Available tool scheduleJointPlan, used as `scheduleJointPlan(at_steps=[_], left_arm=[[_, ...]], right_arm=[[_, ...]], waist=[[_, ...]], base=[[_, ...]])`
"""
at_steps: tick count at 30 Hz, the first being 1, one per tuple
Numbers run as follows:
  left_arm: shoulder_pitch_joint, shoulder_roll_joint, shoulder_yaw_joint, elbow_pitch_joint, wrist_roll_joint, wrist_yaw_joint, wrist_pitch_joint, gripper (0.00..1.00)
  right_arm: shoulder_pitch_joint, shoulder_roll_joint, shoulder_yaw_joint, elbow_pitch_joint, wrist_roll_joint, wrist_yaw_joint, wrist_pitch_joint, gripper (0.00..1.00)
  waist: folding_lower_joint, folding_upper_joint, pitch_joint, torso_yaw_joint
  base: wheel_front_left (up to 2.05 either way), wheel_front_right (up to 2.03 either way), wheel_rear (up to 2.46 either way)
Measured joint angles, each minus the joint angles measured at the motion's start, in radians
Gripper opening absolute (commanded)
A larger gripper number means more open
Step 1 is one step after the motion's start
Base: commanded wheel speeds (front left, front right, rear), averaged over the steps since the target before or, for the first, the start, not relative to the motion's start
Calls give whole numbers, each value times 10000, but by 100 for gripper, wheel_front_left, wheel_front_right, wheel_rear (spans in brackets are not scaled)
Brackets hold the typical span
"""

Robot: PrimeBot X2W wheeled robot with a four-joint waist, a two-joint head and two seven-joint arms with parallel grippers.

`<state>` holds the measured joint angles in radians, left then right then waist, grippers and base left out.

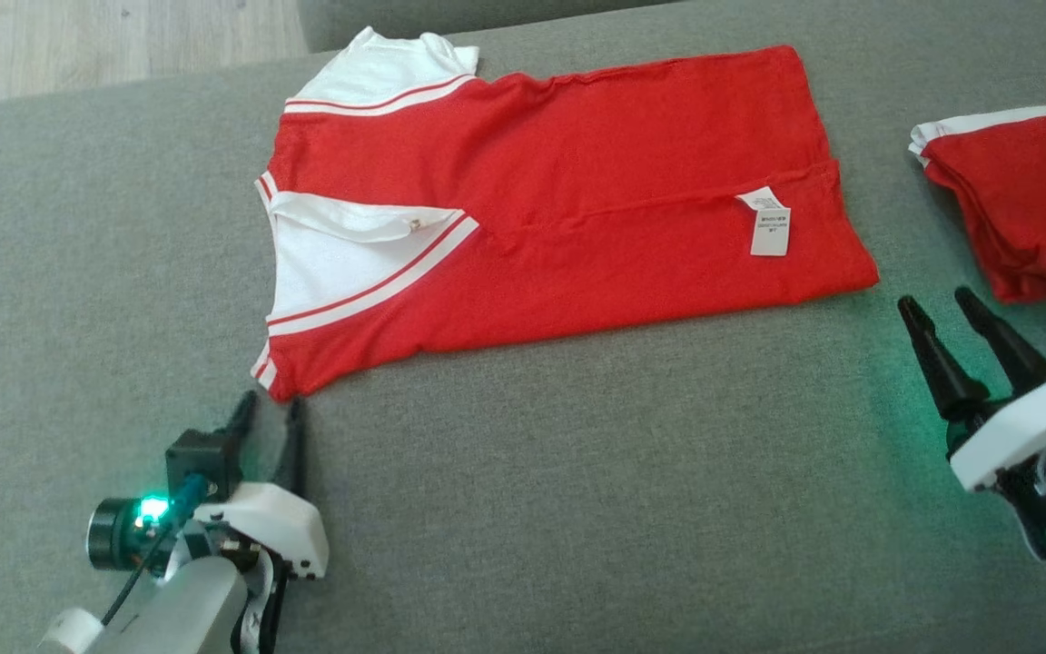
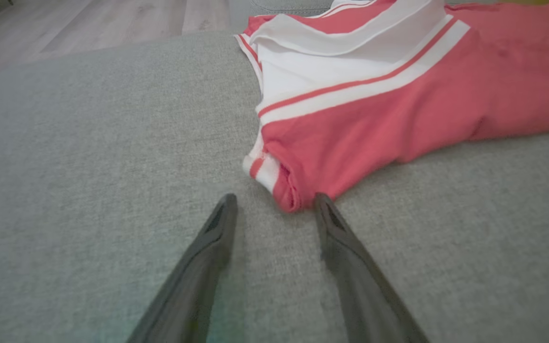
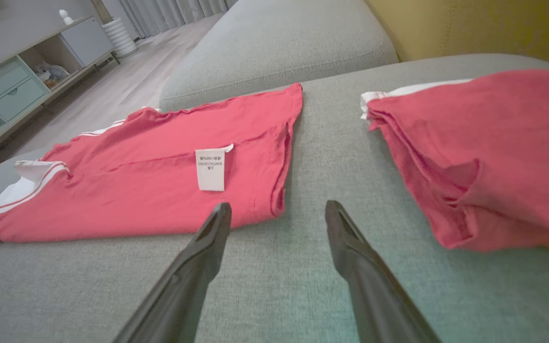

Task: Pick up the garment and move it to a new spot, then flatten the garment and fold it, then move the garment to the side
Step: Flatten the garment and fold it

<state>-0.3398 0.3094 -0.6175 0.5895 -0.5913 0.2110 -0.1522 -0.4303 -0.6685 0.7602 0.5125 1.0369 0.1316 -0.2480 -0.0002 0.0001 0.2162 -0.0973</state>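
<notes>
The garment (image 1: 577,200) is a red shirt with white panels and stripes, lying folded lengthwise on the grey sofa seat (image 1: 577,509), with its white care label (image 1: 769,222) facing up. My left gripper (image 1: 271,401) stands open at the shirt's near left corner. In the left wrist view that red sleeve corner (image 2: 288,197) sits between the two tips of the left gripper (image 2: 276,200), low on the fabric. My right gripper (image 1: 934,300) is open just off the garment's near right corner, with nothing between its fingers. In the right wrist view the right gripper (image 3: 278,206) points at the hem (image 3: 274,157).
A second red garment (image 1: 1022,200), folded with white trim, lies at the right edge of the seat, close to my right gripper. A wooden floor (image 1: 105,36) lies beyond the sofa's far left edge. A back cushion (image 3: 279,43) rises behind the shirt.
</notes>
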Motion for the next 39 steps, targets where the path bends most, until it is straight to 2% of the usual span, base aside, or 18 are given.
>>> scheduleJointPlan(at_steps=[2, 3, 15, 31, 33, 34, 35, 37, 38, 39], left_arm=[[10, -4, -4, 0, -2, -4, 0, 24], [7, -4, -6, 0, -2, -15, 2, 0], [3, -2, -13, -334, -75, -267, -466, 0], [-60, -75, -4, -930, -58, -454, -794, 0], [-99, -90, -8, -928, -58, -458, -796, 0], [-120, -96, -8, -926, -58, -476, -798, 0], [-145, -105, -8, -922, -58, -487, -817, 0], [-203, -123, -10, -922, -58, -529, -874, 0], [-238, -130, -10, -920, -58, -529, -874, 0], [-258, -142, -10, -920, -58, -531, -876, 0]], right_arm=[[123, 15, 2, 27, 0, 0, 0, 100], [137, 38, 8, 36, 2, 0, 0, 100], [98, 336, 2, 391, 100, 0, 0, 100], [-1283, 1225, 176, 2679, 332, 0, 2, 100], [-1385, 1335, 249, 2926, 433, -2, 19, 82], [-1417, 1384, 301, 3049, 481, 0, 59, 61], [-1440, 1421, 364, 3164, 527, 0, 119, 60], [-1478, 1494, 458, 3317, 548, 0, 123, 40], [-1520, 1522, 506, 3356, 594, 0, 144, 7], [-1568, 1538, 552, 3379, 683, -2, 201, 7]], waist=[[1, 0, -38, 12], [1, 0, -50, 17], [2, 0, -62, 226], [2, 0, 214, 669], [2, 0, 236, 722], [2, 0, 246, 745], [2, 0, 253, 768], [2, 0, 268, 805], [2, 0, 274, 820], [3, 0, 274, 834]], base=[[0, 0, 0], [0, 0, 0], [0, 0, 0], [0, 0, 0], [0, 0, 0], [0, 0, 0], [0, 0, 0], [0, 0, 0], [0, 0, 0], [0, 0, 0]])
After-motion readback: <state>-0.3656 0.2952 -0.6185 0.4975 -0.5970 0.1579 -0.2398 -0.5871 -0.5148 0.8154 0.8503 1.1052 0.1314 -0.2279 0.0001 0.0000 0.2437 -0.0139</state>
